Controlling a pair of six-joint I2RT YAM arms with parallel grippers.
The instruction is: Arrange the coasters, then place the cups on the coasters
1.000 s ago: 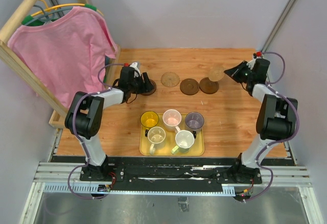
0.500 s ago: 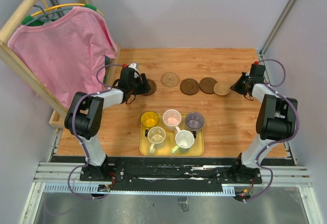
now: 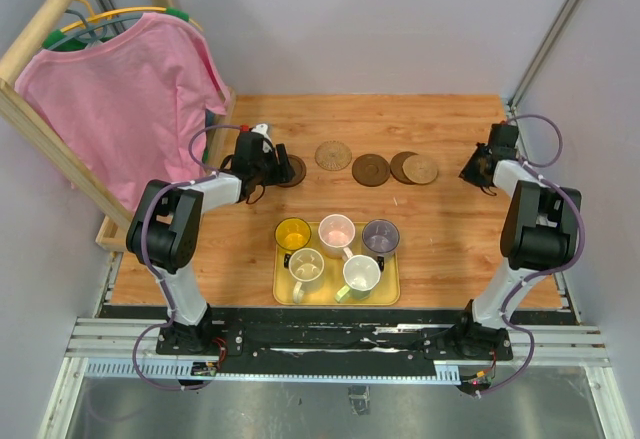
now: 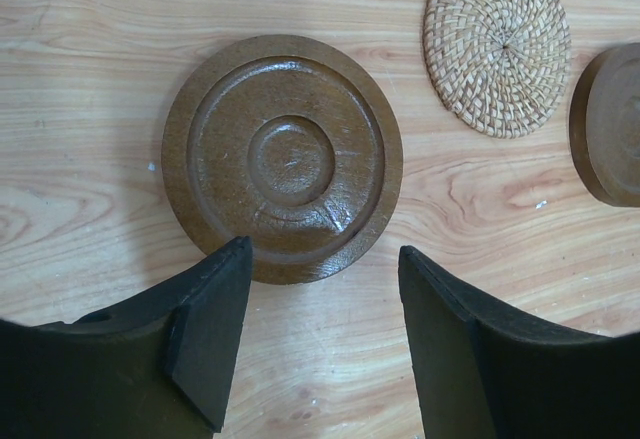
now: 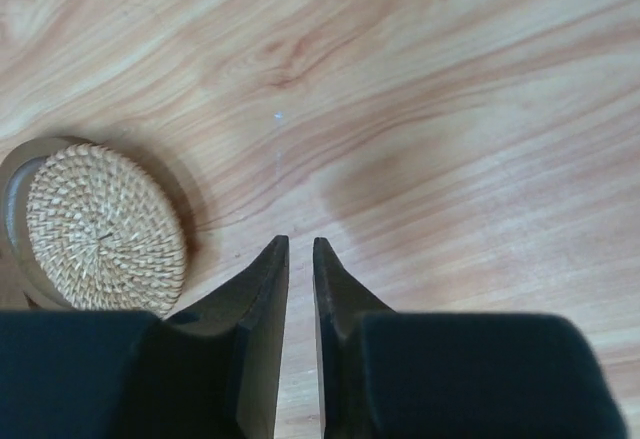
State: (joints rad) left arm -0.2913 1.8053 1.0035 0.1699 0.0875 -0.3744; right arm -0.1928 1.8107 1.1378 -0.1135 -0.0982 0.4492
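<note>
tray: the yellow tray (image 3: pixel 390 286) sat near-centre on the table (image 3: pixel 450 259); nothing had changed there, and all the cups stayed in it.
left end effector: the left end effector (image 4: pixel 322 259) stayed low over the leftmost dark coaster (image 4: pixel 283 157). Its jaws were wide apart with the tips at the coaster's near rim and nothing gripped. Contact could not be told.
right end effector: a second earlier it carried the tan woven coaster (image 3: pixel 421 169) in the air. It then let go and backed off toward the right edge. The right end effector (image 5: pixel 300 244) had its jaws a slit apart, nothing between them.
drop result: the tan woven coaster landed on top of the rightmost dark coaster (image 3: pixel 399 166), offset to the right, not on bare table.
meaning: arranging looked unfinished. The stacked pair left four usable spots for five cups, so that coaster probably needed moving to its own spot first.
cup count: five. Near row: cream cup (image 3: pixel 306 264), white-green cup (image 3: pixel 361 272). Far row: yellow cup (image 3: pixel 293 232), pink cup (image 3: pixel 336 229), grey-purple cup (image 3: pixel 380 235).
coaster count: five, in a row beyond the tray. Three were dark, including the middle dark coaster (image 3: pixel 371 170). Two were woven, including the left woven coaster (image 3: pixel 333 155).
</note>
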